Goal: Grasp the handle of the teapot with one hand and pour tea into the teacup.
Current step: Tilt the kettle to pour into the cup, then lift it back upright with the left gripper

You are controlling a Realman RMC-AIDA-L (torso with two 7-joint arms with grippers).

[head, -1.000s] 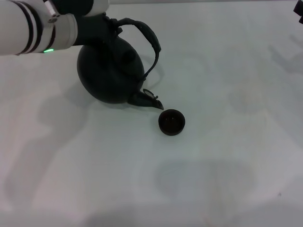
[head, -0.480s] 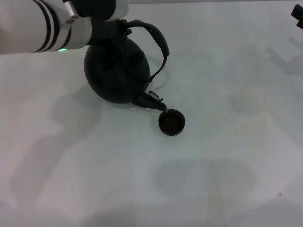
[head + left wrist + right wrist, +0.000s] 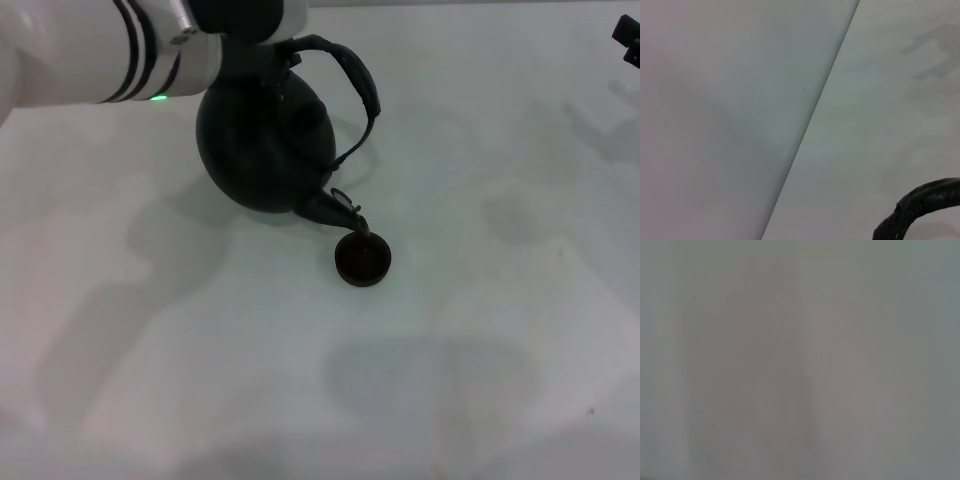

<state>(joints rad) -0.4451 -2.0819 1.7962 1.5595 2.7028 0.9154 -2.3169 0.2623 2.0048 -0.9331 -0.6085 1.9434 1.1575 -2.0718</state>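
- White arm casing with black bands and a green indicator light marks the left arm, which enters the head view from the upper left and ends at the teapot's handle.
- The left gripper (image 3: pixel 262 35) sits at the rear end of the handle (image 3: pixel 358 75). Its fingers are clamped on the handle.
- The left wrist view shows only a short curved section of the handle (image 3: pixel 920 205) with a rough surface, against the pale table; no fingers appear there.
- The teapot (image 3: pixel 265 150) is matte black and round. It is tilted forward and toward the robot's right, with the arched handle swung out to the right of the body.
- The spout (image 3: pixel 338 210) points down and to the right. Its tip lies directly at the far-left rim of the teacup; contact or a small gap cannot be distinguished.
- The teacup (image 3: pixel 362 258) stands upright on the white table (image 3: pixel 480 380), just right of and nearer than the teapot body. Its inside is dark; liquid cannot be made out.
- The right gripper (image 3: pixel 630 35) shows only as a dark part at the upper right edge, well apart from the teapot. Its fingers are wide apart.
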